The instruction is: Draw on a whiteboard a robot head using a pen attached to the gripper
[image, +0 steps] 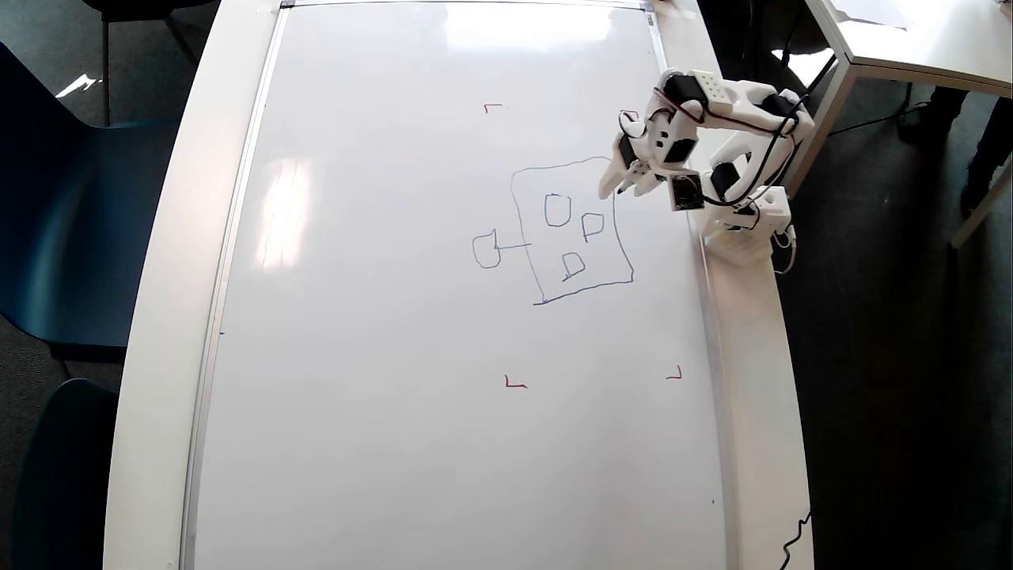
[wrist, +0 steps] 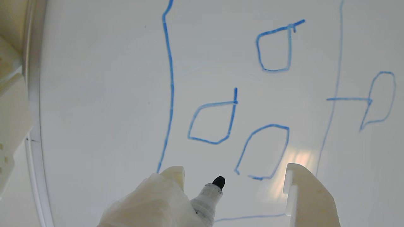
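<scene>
We see the large glossy white whiteboard with a thin silver frame lying flat on a white tabletop, filling most of the overhead view. Red corner marks sit on it around the drawing area.

The robot head, a thin blue hand-drawn tilted rectangle, sits on the right half of the board in the overhead view, near the right frame edge. It encloses three small rounded squares. A short stalk runs from its left side in that view to a small loop. In the wrist view the same drawing spreads above the pen, with the loop far right.

The white 3D-printed plastic gripper on the small white arm with black servos hangs over the upper right corner of the rectangle in the overhead view. The arm's white base stands on the tabletop just beside the board's right frame.

The short marker pen with a dark tip is strapped along the left finger in the wrist view, under some translucent wrap. Its tip points at the board just inside the rectangle's outline; it does not touch. The fingers stand partly open, nothing clamped between them.
</scene>
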